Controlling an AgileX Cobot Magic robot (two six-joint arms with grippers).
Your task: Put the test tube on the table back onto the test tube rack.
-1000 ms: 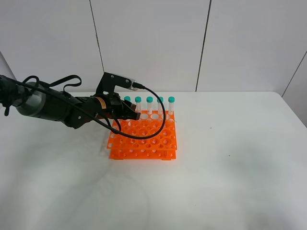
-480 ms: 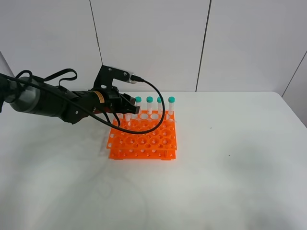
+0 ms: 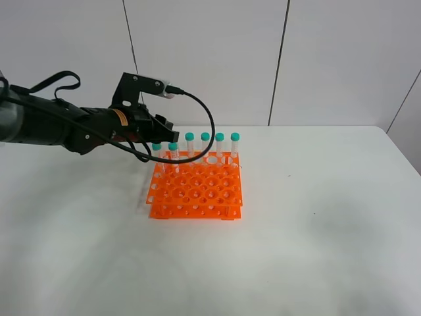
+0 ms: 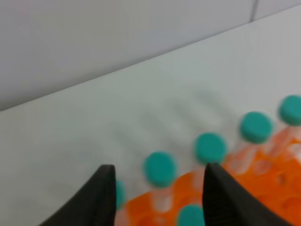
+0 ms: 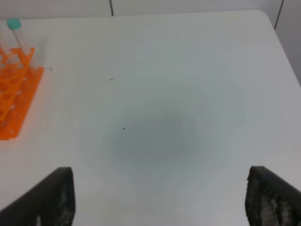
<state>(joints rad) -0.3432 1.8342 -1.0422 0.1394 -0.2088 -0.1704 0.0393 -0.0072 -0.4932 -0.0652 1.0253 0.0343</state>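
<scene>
Exterior high view: white matte table with rounded corners, pale panelled wall behind with dark seams. Nothing loose on it that I can see.

Orange rack sits left of centre on the table, tiered plates with round holes. Six teal-capped tubes stand upright along its far row; most other holes are bare. The leftmost tube, at the rack's far left corner, stands in its hole. I can't tell from these views which tube is the task's one, they all look alike.

My left tool hangs just above that corner, arm reaching in from the left. On the left wrist view its two dark fingers stand apart with nothing between them, blurry caps below.

Right wrist view: right tool spread wide over bare table, empty, well apart from the rack at the edge of view.
</scene>
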